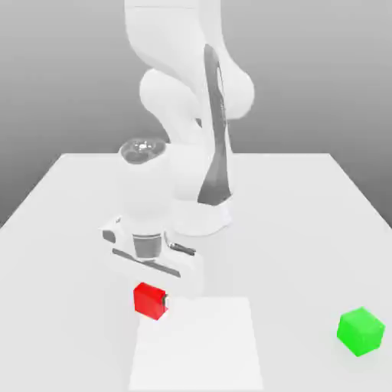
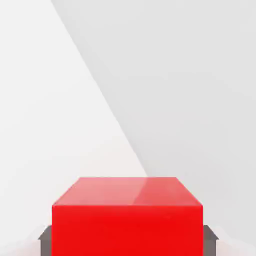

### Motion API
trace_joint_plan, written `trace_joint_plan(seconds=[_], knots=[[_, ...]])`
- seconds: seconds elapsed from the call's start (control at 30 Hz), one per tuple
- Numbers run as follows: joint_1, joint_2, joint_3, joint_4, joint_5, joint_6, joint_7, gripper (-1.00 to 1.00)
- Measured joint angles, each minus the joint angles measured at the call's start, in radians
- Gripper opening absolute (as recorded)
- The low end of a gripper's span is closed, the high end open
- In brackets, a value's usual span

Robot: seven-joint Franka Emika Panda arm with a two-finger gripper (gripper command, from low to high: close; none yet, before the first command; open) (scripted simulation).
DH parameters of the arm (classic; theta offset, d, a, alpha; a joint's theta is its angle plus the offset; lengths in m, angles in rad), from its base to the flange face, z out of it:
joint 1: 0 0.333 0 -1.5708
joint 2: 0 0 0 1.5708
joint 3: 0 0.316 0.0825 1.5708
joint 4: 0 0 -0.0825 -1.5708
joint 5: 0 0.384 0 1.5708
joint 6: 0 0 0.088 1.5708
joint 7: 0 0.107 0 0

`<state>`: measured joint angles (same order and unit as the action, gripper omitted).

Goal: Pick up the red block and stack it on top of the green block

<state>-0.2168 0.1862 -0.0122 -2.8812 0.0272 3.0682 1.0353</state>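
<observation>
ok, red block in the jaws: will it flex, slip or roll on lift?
Red block looks like a rigid, flat-faced cube, so it probably won't flex or roll. The glossy top hints at slick faces, so slip is possible. The gripper pads flank opposite flat sides, which should hold.

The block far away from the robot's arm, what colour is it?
Bright green. The green block shows best in the exterior view, sitting on the table's right side.

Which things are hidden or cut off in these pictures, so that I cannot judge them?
- Exterior view: the gripper fingertips, hidden behind the red block and the hand.
- Hand view: the red block's lower part, cut by the picture edge.
- Exterior view: the green block's far faces, turned away.
</observation>
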Motion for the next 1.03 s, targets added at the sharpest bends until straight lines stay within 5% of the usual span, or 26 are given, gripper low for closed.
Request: trace_joint_plan(seconds=[0.33, 0.73, 0.9, 0.93, 1.03], knots=[[0.015, -0.255, -0.002, -0.027, -0.035, -0.229, 0.022, -1.00], [0.493, -0.074, 0.273, 0.378, -0.093, -0.460, -0.024, -1.00], [0.556, 0.078, 0.264, 0.435, -0.180, -0.369, 0.028, -1.00], [0.566, 0.106, 0.253, 0.438, -0.197, -0.345, 0.040, 1.00], [0.566, 0.106, 0.253, 0.438, -0.197, -0.345, 0.040, 1.00]])
